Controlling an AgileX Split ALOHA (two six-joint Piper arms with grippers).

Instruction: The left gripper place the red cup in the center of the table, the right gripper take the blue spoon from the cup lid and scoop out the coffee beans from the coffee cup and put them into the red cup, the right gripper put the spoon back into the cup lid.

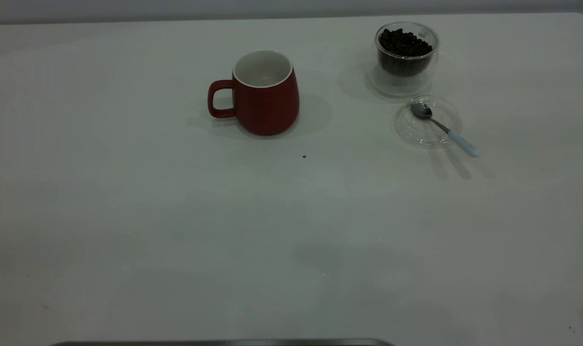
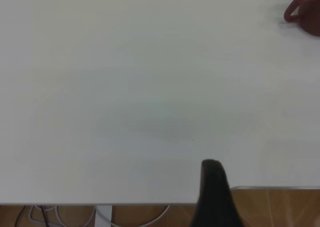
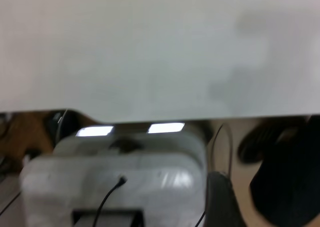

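The red cup [image 1: 265,96] stands upright on the table [image 1: 176,216], left of the middle at the back, with its handle to the left and its white inside showing. It also shows far off in the left wrist view [image 2: 307,14]. The coffee cup [image 1: 406,62] stands at the back right, full of coffee beans [image 1: 405,43]. In front of it lies the cup lid [image 1: 409,134] with the blue spoon [image 1: 445,127] across it, bowl in the lid and handle over the rim. My left gripper [image 2: 215,192] hangs by the table's near edge. My right gripper [image 3: 220,199] is off the table's edge.
Neither arm shows in the exterior view. A tiny dark speck [image 1: 304,156] lies in front of the red cup. Beyond the table's edge, the right wrist view shows a pale grey housing [image 3: 115,177] with cables; the left wrist view shows cables and wooden floor [image 2: 280,207].
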